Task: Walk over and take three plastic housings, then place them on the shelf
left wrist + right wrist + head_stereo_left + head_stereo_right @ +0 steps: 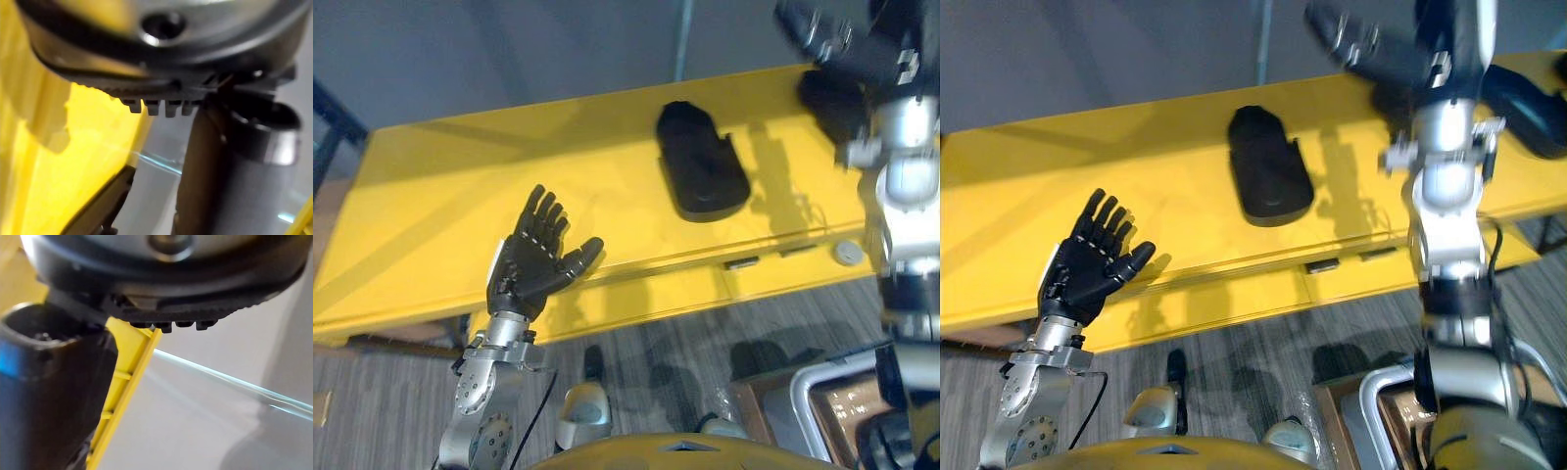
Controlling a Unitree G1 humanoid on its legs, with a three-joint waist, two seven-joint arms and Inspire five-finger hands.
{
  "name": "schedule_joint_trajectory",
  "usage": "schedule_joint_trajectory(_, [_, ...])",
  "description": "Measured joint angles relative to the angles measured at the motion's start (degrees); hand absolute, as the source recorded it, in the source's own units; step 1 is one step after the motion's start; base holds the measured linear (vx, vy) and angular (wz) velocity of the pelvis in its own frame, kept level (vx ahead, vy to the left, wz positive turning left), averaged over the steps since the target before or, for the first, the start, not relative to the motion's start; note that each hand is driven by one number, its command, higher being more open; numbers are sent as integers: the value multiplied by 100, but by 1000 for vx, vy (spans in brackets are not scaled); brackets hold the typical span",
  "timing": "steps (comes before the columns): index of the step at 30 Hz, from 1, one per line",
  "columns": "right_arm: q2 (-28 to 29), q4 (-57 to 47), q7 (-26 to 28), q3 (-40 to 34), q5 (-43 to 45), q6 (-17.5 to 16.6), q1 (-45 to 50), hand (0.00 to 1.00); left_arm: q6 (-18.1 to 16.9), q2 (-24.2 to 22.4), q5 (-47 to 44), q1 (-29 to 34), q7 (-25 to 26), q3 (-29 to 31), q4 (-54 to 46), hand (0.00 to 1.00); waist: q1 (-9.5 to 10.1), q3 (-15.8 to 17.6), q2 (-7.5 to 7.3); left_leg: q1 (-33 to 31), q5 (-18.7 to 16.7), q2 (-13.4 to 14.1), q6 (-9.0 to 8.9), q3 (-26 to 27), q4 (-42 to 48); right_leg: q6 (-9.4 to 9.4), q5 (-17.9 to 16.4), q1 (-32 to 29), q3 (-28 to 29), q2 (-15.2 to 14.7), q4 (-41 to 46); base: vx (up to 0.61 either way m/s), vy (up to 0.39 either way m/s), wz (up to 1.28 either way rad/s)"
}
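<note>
Left hand is open, fingers spread, empty, over the front edge of the yellow table. A black plastic housing lies mid-table; the right hand is raised, its fingers too blurred to read, with a second housing at far right. Judged light, rigid and smooth-shelled: best gripped across the narrow sides.

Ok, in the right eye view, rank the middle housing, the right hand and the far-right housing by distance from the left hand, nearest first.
From the left hand, open at the yellow surface's near-left edge:
1. The middle housing, at the surface's centre.
2. The right hand, raised above the surface's right part.
3. The far-right housing, at the view's right edge.
</note>
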Motion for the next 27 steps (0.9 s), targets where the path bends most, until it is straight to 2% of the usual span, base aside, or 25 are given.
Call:
schedule_joint_trajectory(1, [102,-261,123,-53,15,113,381,100,-20,-1,7,-8,57,41,-42,100,-59,-16,-14,18,-12,16,-3,51,0,-18,18,8,60,19,-41,-19,-7,-60])
schedule_joint_trajectory(3, [585,-961,606,-222,72,466,1794,100,-103,-74,32,-104,338,170,-151,100,-292,-78,-68,107,-58,101,-32,348,0,-14,164,-70,339,86,-182,-19,-10,-63])
schedule_joint_trajectory(6, [1086,-1242,1271,-330,400,684,2931,100,-147,-306,218,-256,638,261,-195,100,-529,-104,-71,148,-75,148,-38,506,0,-21,248,-92,477,135,-294,-31,-11,-35])
schedule_joint_trajectory(10, [1626,-1608,1740,66,568,693,3856,100,-293,-643,251,-257,979,230,-195,100,-583,-404,-76,95,-126,235,-54,662,3,-42,344,-213,633,227,-430,3,-15,-21])
schedule_joint_trajectory(13, [1834,-1759,1910,542,597,677,4081,100,-361,-678,486,-228,1199,129,-195,100,-583,-586,-126,98,-139,243,-65,726,5,-36,351,-250,699,231,-440,33,-16,-9])
schedule_joint_trajectory(14, [1902,-1760,1939,747,597,675,4122,0,-362,-674,598,-229,1269,82,-195,100,-586,-650,-147,98,-140,243,-64,751,7,-34,353,-264,721,229,-441,27,-6,-6])
schedule_joint_trajectory(19, [2025,-1710,1981,1426,590,601,4203,0,-362,-671,899,-227,1536,-52,-192,100,-599,-748,-159,122,-144,243,-65,783,6,-33,354,-262,751,227,-442,5,-3,-3])
schedule_joint_trajectory(21, [2037,-1611,1979,1679,588,434,4199,0,-362,-672,900,-211,1577,-89,-191,100,-596,-823,-126,128,-166,243,-68,786,5,-33,353,-260,755,227,-445,0,0,0])
schedule_joint_trajectory(27, [2044,-1495,1793,1979,254,325,4153,0,-361,-673,900,-203,1707,-74,-191,100,-526,-931,-19,171,-195,244,-98,795,4,-67,329,-250,759,228,-464,0,0,0])
